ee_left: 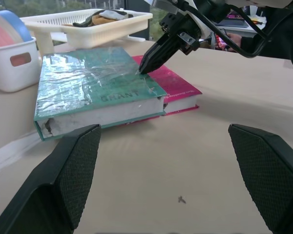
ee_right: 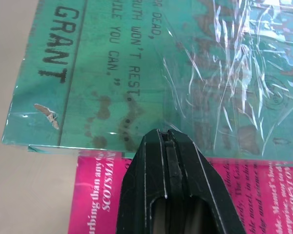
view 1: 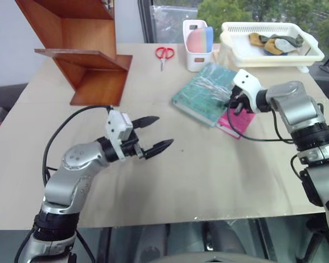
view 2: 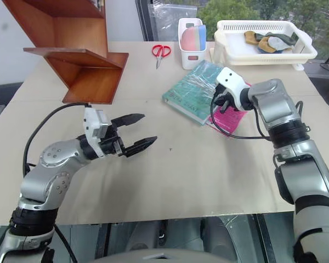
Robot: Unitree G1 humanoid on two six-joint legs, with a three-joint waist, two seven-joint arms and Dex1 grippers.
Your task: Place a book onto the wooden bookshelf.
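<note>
At centre right of the counter [view 1: 208,181] lay two books: the book [view 1: 205,93], teal and plastic-wrapped, resting partly on one pink book [view 1: 236,123]. The right gripper [ee_left: 145,66], fingers pressed together and holding nothing, touched the teal cover near its edge. The left gripper [view 1: 153,134] hovered spread wide at centre left. One wooden bookshelf [view 1: 82,49] stood upper left; one pair of scissors [view 1: 164,53] lay upper centre.

Right gripper [ee_left: 145,67], closed, tip on teal book [ee_left: 93,87].
</note>
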